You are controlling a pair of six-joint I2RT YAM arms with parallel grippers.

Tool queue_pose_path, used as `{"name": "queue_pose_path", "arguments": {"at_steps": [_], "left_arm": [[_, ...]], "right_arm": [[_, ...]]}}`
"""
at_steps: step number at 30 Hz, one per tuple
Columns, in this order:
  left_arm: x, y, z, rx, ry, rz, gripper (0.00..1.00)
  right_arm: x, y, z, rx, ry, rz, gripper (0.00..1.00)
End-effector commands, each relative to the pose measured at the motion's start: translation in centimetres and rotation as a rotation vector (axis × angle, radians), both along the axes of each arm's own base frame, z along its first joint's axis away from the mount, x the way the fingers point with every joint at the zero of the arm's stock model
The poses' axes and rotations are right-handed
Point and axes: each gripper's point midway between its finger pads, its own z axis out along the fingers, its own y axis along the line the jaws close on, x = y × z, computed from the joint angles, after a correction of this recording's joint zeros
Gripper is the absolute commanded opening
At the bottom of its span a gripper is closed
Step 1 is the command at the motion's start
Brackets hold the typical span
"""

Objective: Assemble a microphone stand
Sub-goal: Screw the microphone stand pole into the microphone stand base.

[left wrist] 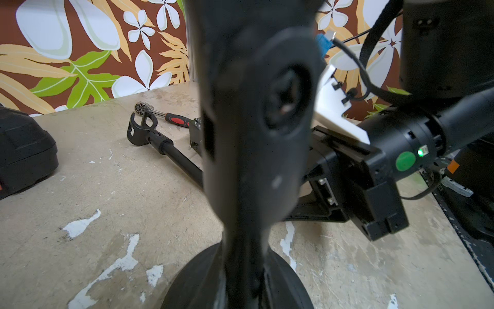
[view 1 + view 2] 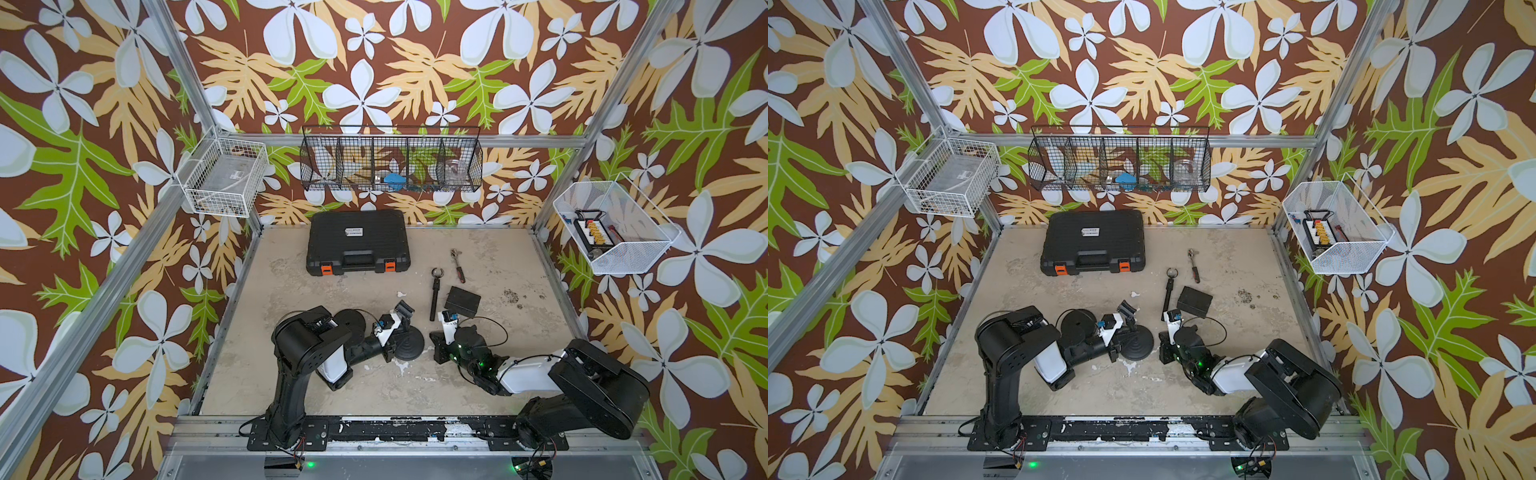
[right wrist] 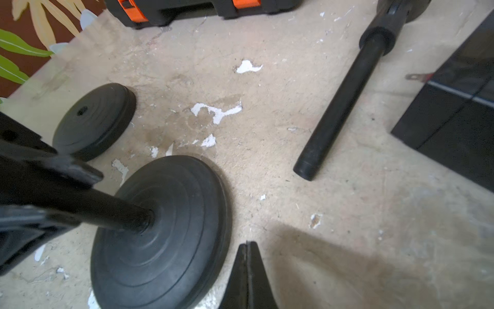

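A round black base point(image 2: 411, 347) stands on the table with a short upright pole point(image 3: 107, 207) screwed into its middle and a clip holder point(image 2: 403, 311) on top. My left gripper point(image 2: 397, 334) is shut on this pole; in the left wrist view the pole point(image 1: 248, 160) fills the centre, blurred. My right gripper point(image 3: 247, 247) is shut on nothing, its tips just beside the rim of the base point(image 3: 160, 235). A loose pole with a ring clip point(image 2: 435, 293) lies flat behind the right gripper point(image 2: 434, 343). A second black disc point(image 2: 351, 322) lies left of the base.
A small black box point(image 2: 462, 300) sits by the loose pole point(image 3: 342, 101). A red-handled ratchet point(image 2: 458, 266) lies further back. A closed black tool case point(image 2: 358, 242) is at the back. Wire baskets point(image 2: 390, 162) hang on the walls.
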Motion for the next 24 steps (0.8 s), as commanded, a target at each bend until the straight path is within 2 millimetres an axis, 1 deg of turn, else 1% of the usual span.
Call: {"name": "queue_pose_path", "arguments": {"at_steps": [1, 4, 10, 12, 14, 15, 16, 19, 22, 24], "left_arm": [[0.0, 0.2, -0.1, 0.01, 0.002, 0.007, 0.06], [0.0, 0.3, 0.0, 0.019, -0.002, 0.011, 0.06], [-0.1, 0.7, 0.3, 0.03, -0.011, 0.027, 0.06], [-0.2, 1.0, 0.3, 0.033, -0.015, 0.032, 0.06], [-0.3, 1.2, 0.4, 0.031, -0.016, 0.039, 0.05], [-0.4, 1.3, 0.5, 0.027, -0.02, 0.039, 0.05], [-0.5, 1.3, 0.6, 0.024, -0.021, 0.04, 0.05], [-0.7, 1.5, 0.6, 0.023, -0.022, 0.038, 0.05], [-0.9, 1.7, 0.8, 0.014, -0.027, 0.042, 0.05], [-1.0, 1.8, 1.0, 0.008, -0.03, 0.041, 0.05]], "right_arm": [[-0.6, 0.8, -1.2, -0.022, 0.042, 0.05, 0.01], [-1.0, 2.2, -1.6, -0.028, 0.053, 0.106, 0.0], [-2.1, 5.2, -1.4, 0.02, 0.058, 0.223, 0.0], [-2.1, 5.6, -1.3, 0.03, 0.057, 0.231, 0.0], [-1.7, 5.2, -1.0, 0.022, 0.037, 0.203, 0.0], [-1.5, 4.9, -0.6, 0.016, 0.024, 0.19, 0.0], [-1.2, 4.7, -0.1, 0.014, 0.004, 0.183, 0.02], [-0.7, 4.0, 2.0, 0.025, -0.043, 0.178, 0.17], [-0.3, 3.3, 4.4, 0.039, -0.102, 0.179, 0.26], [-0.6, 3.3, 6.0, 0.045, -0.153, 0.21, 0.31]]}}
